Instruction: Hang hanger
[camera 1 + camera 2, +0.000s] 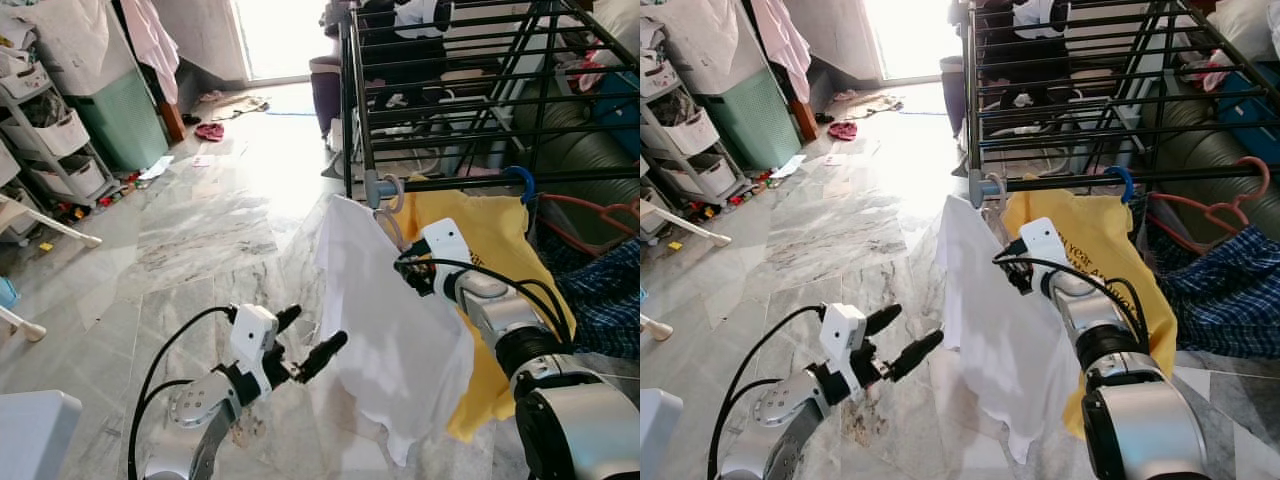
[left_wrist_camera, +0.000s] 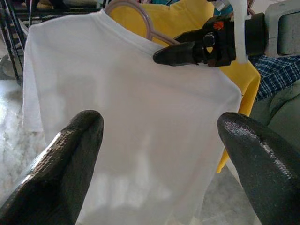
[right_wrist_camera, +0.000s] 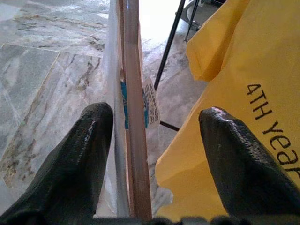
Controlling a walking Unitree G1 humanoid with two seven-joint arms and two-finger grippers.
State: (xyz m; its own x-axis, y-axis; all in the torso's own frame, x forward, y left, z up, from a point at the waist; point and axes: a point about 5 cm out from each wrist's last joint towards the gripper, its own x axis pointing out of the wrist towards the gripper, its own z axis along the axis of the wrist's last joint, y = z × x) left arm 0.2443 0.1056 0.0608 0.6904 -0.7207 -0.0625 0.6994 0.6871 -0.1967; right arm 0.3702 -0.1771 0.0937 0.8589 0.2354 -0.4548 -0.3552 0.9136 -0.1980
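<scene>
A white T-shirt (image 1: 390, 330) hangs on a pale pink hanger (image 2: 140, 14) whose hook (image 1: 392, 195) sits over the black rail (image 1: 470, 181) of a drying rack. My right gripper (image 1: 405, 272) is at the shirt's collar. In the right wrist view its fingers stand apart, open, with the hanger's bar (image 3: 133, 117) between them, close to one finger (image 3: 93, 140). Lower down, my left gripper (image 1: 315, 332) is open in front of the shirt's lower half, not touching it. Behind hangs a yellow shirt (image 1: 500, 240) on a blue hanger (image 1: 522, 180).
The black drying rack (image 1: 450, 90) fills the upper right, with an orange hanger (image 1: 600, 215) and a plaid shirt (image 1: 600, 290) on the same rail. White shelves (image 1: 50, 150) and a green bin (image 1: 120, 120) stand at the left. Clutter (image 1: 210, 130) lies on the marble floor (image 1: 200, 240).
</scene>
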